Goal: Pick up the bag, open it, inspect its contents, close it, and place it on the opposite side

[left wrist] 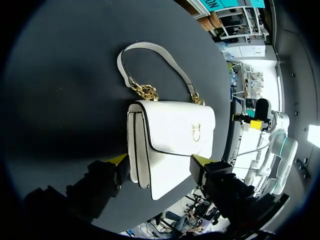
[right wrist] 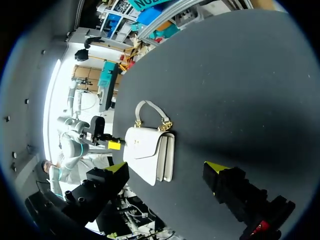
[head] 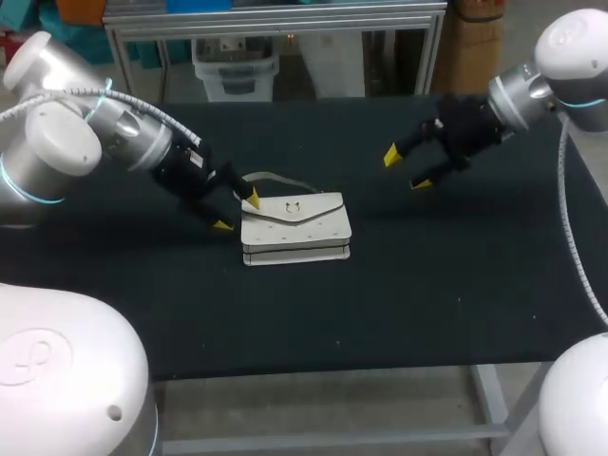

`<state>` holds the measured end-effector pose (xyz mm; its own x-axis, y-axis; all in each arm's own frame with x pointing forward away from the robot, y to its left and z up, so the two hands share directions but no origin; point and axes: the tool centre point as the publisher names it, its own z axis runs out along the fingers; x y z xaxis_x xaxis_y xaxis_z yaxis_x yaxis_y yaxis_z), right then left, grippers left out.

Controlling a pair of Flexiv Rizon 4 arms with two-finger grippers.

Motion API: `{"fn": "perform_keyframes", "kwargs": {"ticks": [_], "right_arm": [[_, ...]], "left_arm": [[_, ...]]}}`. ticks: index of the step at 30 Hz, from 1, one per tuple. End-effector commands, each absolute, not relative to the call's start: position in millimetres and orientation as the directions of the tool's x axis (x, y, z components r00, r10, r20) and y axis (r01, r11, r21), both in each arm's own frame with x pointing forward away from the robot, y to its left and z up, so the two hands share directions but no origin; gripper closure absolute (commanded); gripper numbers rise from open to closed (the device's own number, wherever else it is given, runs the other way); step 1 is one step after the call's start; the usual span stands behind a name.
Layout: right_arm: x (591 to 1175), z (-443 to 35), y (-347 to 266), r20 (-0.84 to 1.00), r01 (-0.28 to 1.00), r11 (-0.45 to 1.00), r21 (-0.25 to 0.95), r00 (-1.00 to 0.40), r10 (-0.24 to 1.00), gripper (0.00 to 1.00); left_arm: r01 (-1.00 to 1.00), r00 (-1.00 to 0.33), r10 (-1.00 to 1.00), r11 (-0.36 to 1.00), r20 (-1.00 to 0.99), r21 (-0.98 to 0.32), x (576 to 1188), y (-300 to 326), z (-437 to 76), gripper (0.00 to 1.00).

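White leather-look handbag, boxy with a pointed flap, gold clasp and gold chain links to a flat strap, lies flat mid-table on the black cloth table. Left gripper has its fingers apart, straddling the bag's end. Right gripper has its fingers spread and hovers well apart from the bag.
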<state>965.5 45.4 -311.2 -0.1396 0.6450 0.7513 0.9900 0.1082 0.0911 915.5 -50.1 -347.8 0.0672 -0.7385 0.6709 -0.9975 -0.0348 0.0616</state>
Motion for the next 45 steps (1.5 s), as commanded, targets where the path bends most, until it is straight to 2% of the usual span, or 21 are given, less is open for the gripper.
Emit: {"fn": "perform_keyframes", "kwargs": {"ticks": [1, 3, 17, 20, 21, 24, 34, 36, 37, 38, 39, 40, 41, 45], "right_arm": [[965.1, -309.5, 45.2, 0.75, 0.99, 0.111, 0.089, -0.14, 0.646, 0.0], [965.1, -309.5, 45.2, 0.75, 0.99, 0.111, 0.089, -0.14, 0.646, 0.0], [965.1, -309.5, 45.2, 0.75, 0.99, 0.111, 0.089, -0.14, 0.646, 0.0], [965.1, -309.5, 45.2, 0.75, 0.99, 0.111, 0.089, -0.14, 0.646, 0.0], [965.1, -309.5, 45.2, 0.75, 0.99, 0.111, 0.089, -0.14, 0.646, 0.0], [965.1, -309.5, 45.2, 0.75, 0.99, 0.111, 0.089, -0.14, 0.646, 0.0], [965.1, -309.5, 45.2, 0.75, 0.99, 0.111, 0.089, -0.14, 0.646, 0.0], [965.1, -309.5, 45.2, 0.75, 0.99, 0.111, 0.089, -0.14, 0.646, 0.0], [965.1, -309.5, 45.2, 0.75, 0.99, 0.111, 0.089, -0.14, 0.646, 0.0], [965.1, -309.5, 45.2, 0.75, 0.99, 0.111, 0.089, -0.14, 0.646, 0.0], [965.1, -309.5, 45.2, 0.75, 0.99, 0.111, 0.089, -0.14, 0.646, 0.0], [965.1, -309.5, 45.2, 0.75, 0.99, 0.111, 0.089, -0.14, 0.646, 0.0], [963.8, -309.7, 46.5, 0.752, 0.99, 0.113, 0.088, -0.14, 0.644, 0.0], [954.7, -310.6, 52.9, 0.764, 0.988, 0.136, 0.075, -0.145, 0.629, 0.0]], "left_arm": [[-0.998, 0.058, -0.743, -0.022, 0.667, 0.063, 914.0, -50.5, -348.8, 0.27], [-0.998, 0.056, -0.748, -0.017, 0.662, 0.066, 911.9, -52.4, -350.1, 0.49], [-0.998, 0.058, -0.788, -0.038, 0.613, 0.045, 905.3, -65.2, -364.7, 0.55], [-0.998, 0.056, -0.792, -0.037, 0.607, 0.045, 905.2, -67.3, -368.3, 0.69], [-0.998, 0.056, -0.793, -0.036, 0.607, 0.045, 905.3, -67.4, -368.7, 0.7], [-0.998, 0.055, -0.788, -0.037, 0.613, 0.043, 906.6, -66.3, -368.6, 0.64], [-0.998, 0.059, -0.782, -0.042, 0.62, 0.042, 908.6, -64.4, -368.3, 0.59], [-0.998, 0.059, -0.779, -0.043, 0.625, 0.04, 907.7, -63.2, -368.1, 0.51], [-0.998, 0.061, -0.774, -0.047, 0.63, 0.039, 907.5, -62.4, -367.6, 0.43], [-0.998, 0.063, -0.772, -0.05, 0.633, 0.038, 907.7, -61.6, -366.9, 0.34], [-0.998, 0.061, -0.767, -0.05, 0.639, 0.036, 907.7, -60.6, -366.1, 0.18], [-0.998, 0.062, -0.765, -0.051, 0.641, 0.035, 907.6, -59.7, -365.2, 0.07], [-0.998, 0.064, -0.764, -0.057, 0.643, 0.032, 907.4, -58.9, -364.0, 0.0], [-0.998, 0.055, -0.761, -0.059, 0.647, 0.015, 903.8, -53.8, -357.0, 0.0]]}}
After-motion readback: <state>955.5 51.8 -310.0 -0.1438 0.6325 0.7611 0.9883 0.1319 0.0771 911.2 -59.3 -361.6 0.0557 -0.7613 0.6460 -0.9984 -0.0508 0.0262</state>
